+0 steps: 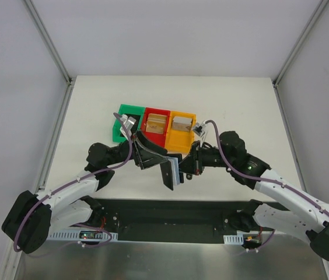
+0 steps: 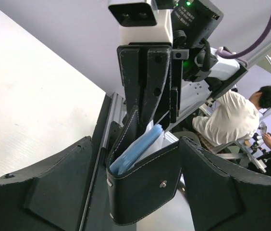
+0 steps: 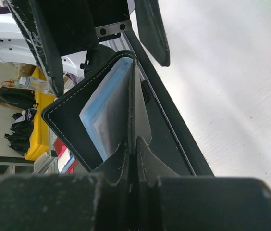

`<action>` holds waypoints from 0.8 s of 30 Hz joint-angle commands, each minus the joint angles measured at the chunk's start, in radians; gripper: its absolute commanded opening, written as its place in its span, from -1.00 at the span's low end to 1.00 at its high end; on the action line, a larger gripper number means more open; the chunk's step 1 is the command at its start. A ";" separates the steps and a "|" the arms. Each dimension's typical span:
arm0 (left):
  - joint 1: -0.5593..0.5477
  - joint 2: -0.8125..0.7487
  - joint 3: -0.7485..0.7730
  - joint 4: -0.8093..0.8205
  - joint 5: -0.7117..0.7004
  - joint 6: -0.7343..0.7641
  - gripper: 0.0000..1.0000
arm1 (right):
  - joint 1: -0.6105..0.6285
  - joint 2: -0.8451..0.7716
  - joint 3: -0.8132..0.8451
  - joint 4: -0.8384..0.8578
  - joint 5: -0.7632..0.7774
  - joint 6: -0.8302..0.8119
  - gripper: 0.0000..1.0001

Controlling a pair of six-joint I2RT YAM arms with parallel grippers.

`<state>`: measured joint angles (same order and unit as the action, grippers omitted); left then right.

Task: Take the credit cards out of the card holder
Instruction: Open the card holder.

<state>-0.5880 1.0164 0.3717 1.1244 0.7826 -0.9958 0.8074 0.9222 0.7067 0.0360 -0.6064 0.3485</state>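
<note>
Three bins stand side by side in a row around the middle of the desk: the left bin, the middle bin and the right bin. A credit card lies in the middle bin and a second credit card in the right bin. In front of these two bins, toward the near edge, the card holder stands on edge between the claws. The left claw straddles it from the left, fingers apart on either side. The right claw pinches one flap from the right. The inner panels sit between the outer flaps.
</note>
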 commanded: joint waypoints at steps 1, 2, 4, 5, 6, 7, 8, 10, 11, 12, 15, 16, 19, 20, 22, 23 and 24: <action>0.001 -0.044 0.033 -0.052 -0.045 0.057 0.47 | 0.003 -0.037 0.096 -0.086 0.006 -0.062 -1.00; 0.001 -0.045 0.030 -0.061 -0.048 0.059 0.50 | 0.004 -0.037 0.106 -0.103 0.019 -0.068 -1.00; 0.001 -0.041 0.030 -0.064 -0.040 0.056 0.52 | 0.004 -0.037 0.129 -0.160 0.040 -0.094 -1.00; 0.001 -0.036 0.030 -0.066 -0.037 0.052 0.53 | 0.004 -0.037 0.141 -0.179 0.054 -0.106 -1.00; 0.001 -0.029 0.032 -0.066 -0.031 0.045 0.54 | 0.004 -0.039 0.152 -0.205 0.072 -0.117 -1.00; 0.001 -0.024 0.030 -0.066 -0.026 0.034 0.55 | 0.004 -0.039 0.164 -0.223 0.086 -0.126 -1.00; 0.001 -0.013 0.029 -0.066 -0.019 0.026 0.56 | 0.004 -0.039 0.178 -0.251 0.103 -0.135 -1.00; 0.001 0.004 0.015 -0.020 -0.005 0.000 0.58 | 0.004 -0.036 0.201 -0.292 0.140 -0.146 -1.00; 0.001 0.014 0.004 0.017 -0.002 -0.019 0.59 | 0.004 -0.034 0.208 -0.310 0.155 -0.151 -1.00; -0.001 0.019 -0.010 0.044 0.000 -0.038 0.60 | 0.004 -0.033 0.214 -0.318 0.168 -0.151 -1.00; 0.001 0.033 -0.034 0.110 -0.008 -0.076 0.63 | 0.004 -0.026 0.218 -0.334 0.192 -0.148 -1.00; 0.002 0.036 -0.037 0.121 -0.008 -0.086 0.64 | 0.003 -0.025 0.218 -0.334 0.198 -0.146 -1.00; -0.001 0.037 -0.042 0.132 -0.011 -0.102 0.66 | 0.004 -0.022 0.215 -0.328 0.209 -0.132 -1.00; -0.001 0.037 -0.043 0.133 -0.013 -0.109 0.66 | 0.004 -0.020 0.214 -0.324 0.214 -0.128 -1.00; 0.001 0.036 -0.048 0.144 -0.017 -0.116 0.67 | 0.004 -0.023 0.201 -0.308 0.221 -0.114 -1.00; 0.001 0.036 -0.051 0.150 -0.017 -0.121 0.67 | 0.004 -0.022 0.194 -0.300 0.223 -0.108 -1.00; -0.001 0.036 -0.053 0.155 -0.019 -0.127 0.68 | 0.003 -0.023 0.186 -0.289 0.224 -0.099 -1.00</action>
<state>-0.5880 1.0565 0.3275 1.1732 0.7570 -1.0889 0.8078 0.9100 0.8757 -0.3031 -0.4061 0.2199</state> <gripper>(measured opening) 0.833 0.038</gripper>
